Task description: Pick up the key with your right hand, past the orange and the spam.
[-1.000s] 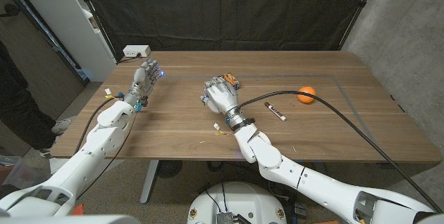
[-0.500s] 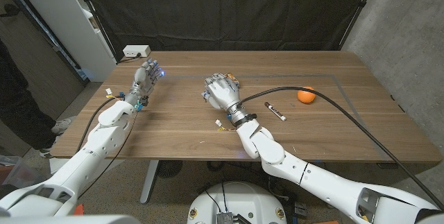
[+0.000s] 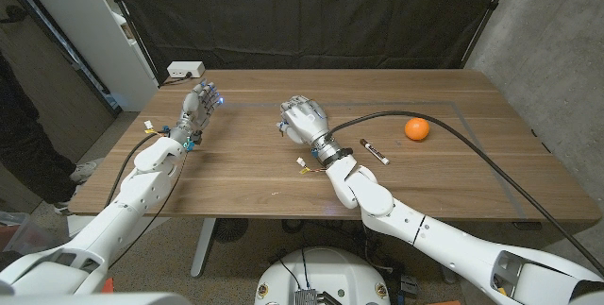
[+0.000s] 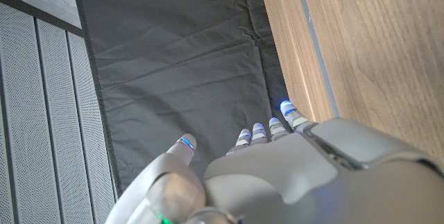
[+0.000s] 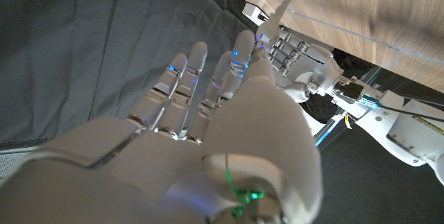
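The right hand was over the middle of the brown wooden tabletop. Its fingers were mostly curled in, and they held nothing. Its black cable ran in a curve across the wood.

Just beside the right hand, toward the robot's right, lay a small dark stick-shaped thing with a white end. It was too small to tell if it was the key. It lay flat on the tabletop. Its long side ran on a slant, with the dark end nearer the far side of the tabletop and the white end nearer the robot. The hand was not touching it.

The orange sat farther to the right of that, well apart from the hand.

The left hand stood up near the left side of the tabletop. Its fingers were straight and close together, and it held nothing.

A white power strip sat at the far left corner of the tabletop. A black curtain hung behind it all.
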